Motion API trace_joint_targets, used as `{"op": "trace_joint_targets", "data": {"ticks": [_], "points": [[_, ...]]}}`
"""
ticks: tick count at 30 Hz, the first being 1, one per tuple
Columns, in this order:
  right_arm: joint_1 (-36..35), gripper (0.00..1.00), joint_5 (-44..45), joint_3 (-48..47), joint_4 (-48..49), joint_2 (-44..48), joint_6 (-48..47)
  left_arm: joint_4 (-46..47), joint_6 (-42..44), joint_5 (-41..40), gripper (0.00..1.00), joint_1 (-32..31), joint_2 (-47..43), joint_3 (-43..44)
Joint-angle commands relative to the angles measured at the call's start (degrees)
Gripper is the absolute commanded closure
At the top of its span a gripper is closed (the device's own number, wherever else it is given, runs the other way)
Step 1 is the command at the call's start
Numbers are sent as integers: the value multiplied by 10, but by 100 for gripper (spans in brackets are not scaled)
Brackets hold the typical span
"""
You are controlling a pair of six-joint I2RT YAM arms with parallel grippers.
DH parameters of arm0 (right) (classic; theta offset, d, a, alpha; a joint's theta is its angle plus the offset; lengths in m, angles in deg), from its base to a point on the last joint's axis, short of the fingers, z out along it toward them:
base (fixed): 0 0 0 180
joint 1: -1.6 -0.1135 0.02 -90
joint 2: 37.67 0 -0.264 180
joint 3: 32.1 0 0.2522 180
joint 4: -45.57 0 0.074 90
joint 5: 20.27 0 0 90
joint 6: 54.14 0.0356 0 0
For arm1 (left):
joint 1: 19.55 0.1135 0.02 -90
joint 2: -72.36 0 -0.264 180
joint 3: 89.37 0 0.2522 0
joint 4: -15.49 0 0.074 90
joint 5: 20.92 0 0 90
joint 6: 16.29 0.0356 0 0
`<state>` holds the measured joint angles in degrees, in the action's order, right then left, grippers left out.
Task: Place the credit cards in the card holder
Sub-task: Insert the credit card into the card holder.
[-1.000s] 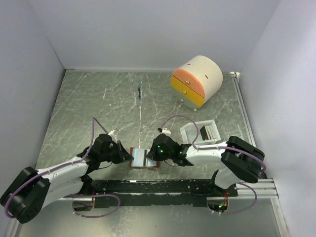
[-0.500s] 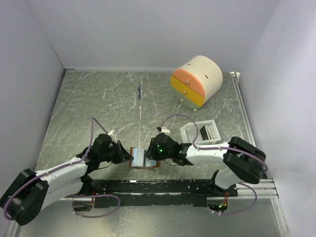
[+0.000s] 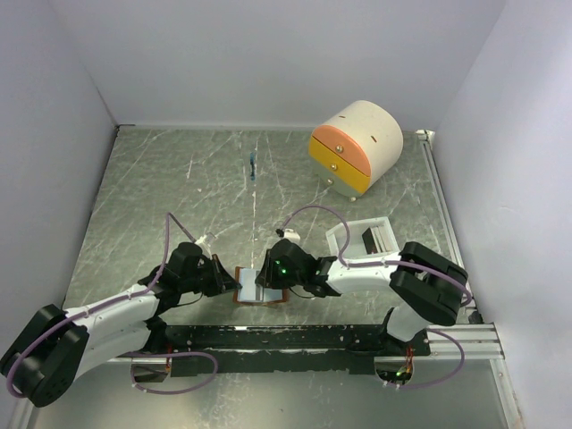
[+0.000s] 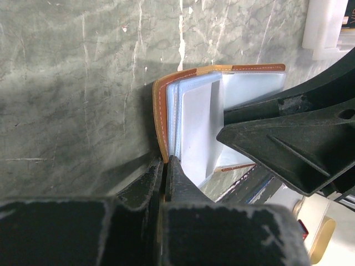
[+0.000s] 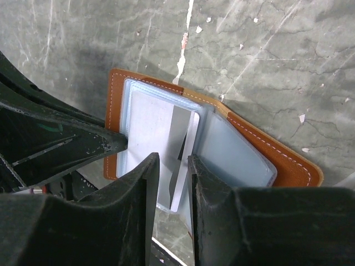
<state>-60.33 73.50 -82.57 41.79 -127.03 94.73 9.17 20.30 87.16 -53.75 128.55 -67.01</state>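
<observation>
One card holder (image 3: 248, 288) in play, lying open at the near middle of the table (image 3: 179, 197), brown leather cover down and pale blue-grey pockets facing up. One credit card (image 5: 152, 124) can be made out, a pale one sitting among the sleeves on the left half; whether it is fully seated I cannot tell.

The left gripper (image 4: 166, 160) comes in from the left. Its fingers are pinched tight on the stitched brown edge of the cover at the left side, holding that flap lifted off the table.

The right gripper (image 5: 172, 159) reaches in from the right and sits right over the open pockets. Its two fingers are parted by a narrow gap, and the card's edge shows through that gap below them. They are not clamped on anything that I can see.

From above, the two grippers face each other across the wallet, left one (image 3: 223, 277) on the left, right one (image 3: 266, 282) on top of the right half.

Moving out: one white tray (image 3: 338, 234) just right of the wallet, behind the right arm, with something dark standing in it. One cream-and-orange drawer box (image 3: 357, 147) sits well apart at the far right.
</observation>
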Motion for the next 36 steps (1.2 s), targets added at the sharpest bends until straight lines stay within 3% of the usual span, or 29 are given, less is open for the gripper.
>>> {"op": "trace_joint_targets", "data": {"ticks": [1, 11, 22, 30, 36], "points": [[-8, 73, -9, -8, 20, -5, -5, 6, 0, -8, 93, -2, -2, 9], [-8, 70, 41, -18, -72, 71, -58, -22, 8, -23, 81, -3, -5, 25], [-1, 65, 144, -88, -237, 134, -137, -81, 26, -53, 58, -2, -27, 61], [32, 64, 251, -150, -398, 156, -161, -123, 42, -79, 42, -2, -57, 88], [99, 64, 256, -164, -471, 175, -167, -147, 56, -81, 40, -3, -64, 111]]}}
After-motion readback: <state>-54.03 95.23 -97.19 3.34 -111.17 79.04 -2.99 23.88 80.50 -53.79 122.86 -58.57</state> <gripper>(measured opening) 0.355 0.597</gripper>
